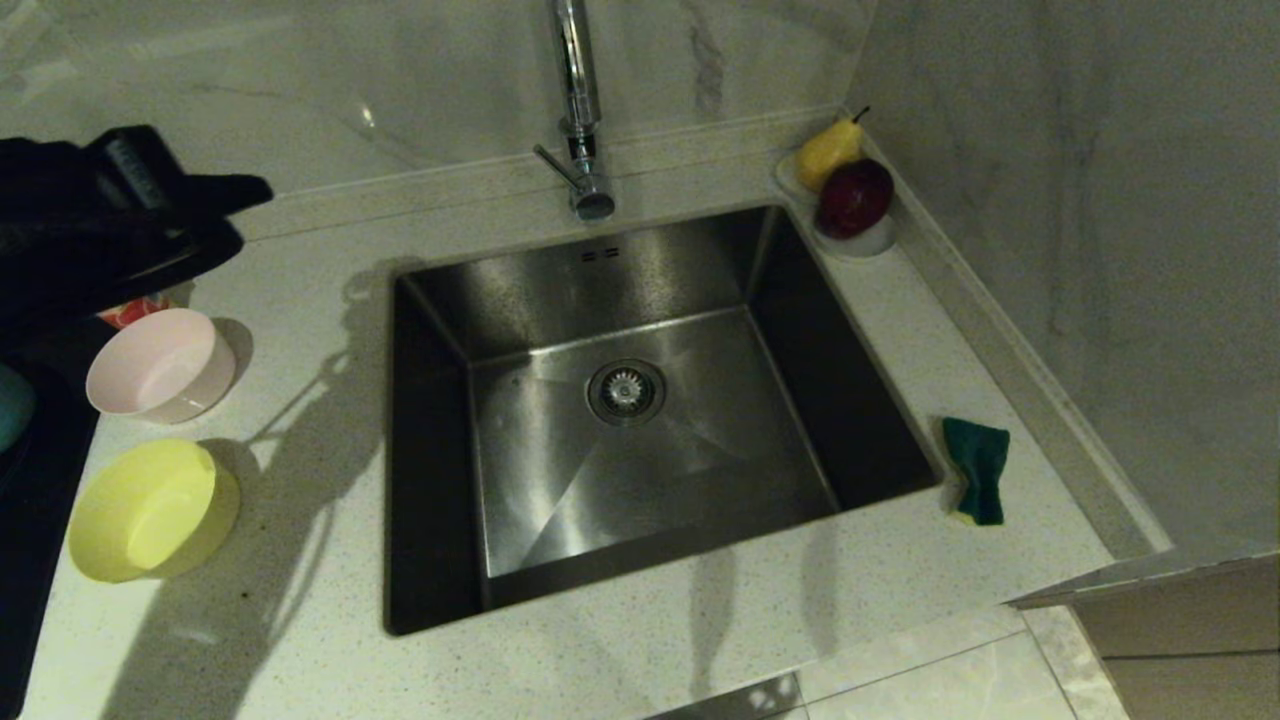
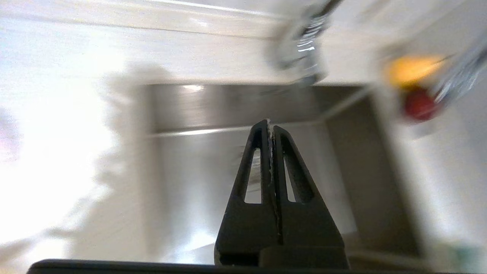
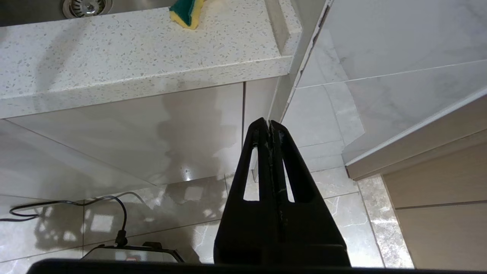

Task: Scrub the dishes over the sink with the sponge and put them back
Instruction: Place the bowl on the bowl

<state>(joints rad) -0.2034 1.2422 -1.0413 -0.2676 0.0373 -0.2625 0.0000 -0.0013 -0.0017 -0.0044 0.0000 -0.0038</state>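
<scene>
Basically nothing done yet, judging by how everything lies. Left gripper [image 2: 269, 127] up over the counter [image 1: 300, 560] at the far left, fingers clenched tight together on nothing, pointing out across the sink [image 1: 640, 420]. Right gripper [image 3: 269, 127] parked low, below counter height in front of the cabinet, also clamped shut with nothing in it, floor tiles showing beyond the tips.

Moving out from the left arm: pink bowl [image 1: 160, 365] just below it on the left counter, upright and looking clean-ish but hard to say. Yellow bowl [image 1: 150, 510] nearer, also upright, close to the pink one but not touching. Only a sliver of something bluish [image 1: 12, 405] at the very left edge, possibly the third bowl, can't tell for sure. Bit of something red and white peeking out behind the pink bowl, no idea what.

Sink dry and bare apart from the drain strainer, faucet [image 1: 580, 120] at the far side. Sponge [image 1: 978, 470] all the way over on the right counter, just beside the sink rim, green face up and a bit bent, untouched. Pear [image 1: 828, 152] and a dark red fruit [image 1: 855, 197] on a small white dish in the far right corner, not part of the job.

So still to do: grab the sponge, pick up each bowl, scrub over the sink, set each back. Whole job ahead, pretty much.
</scene>
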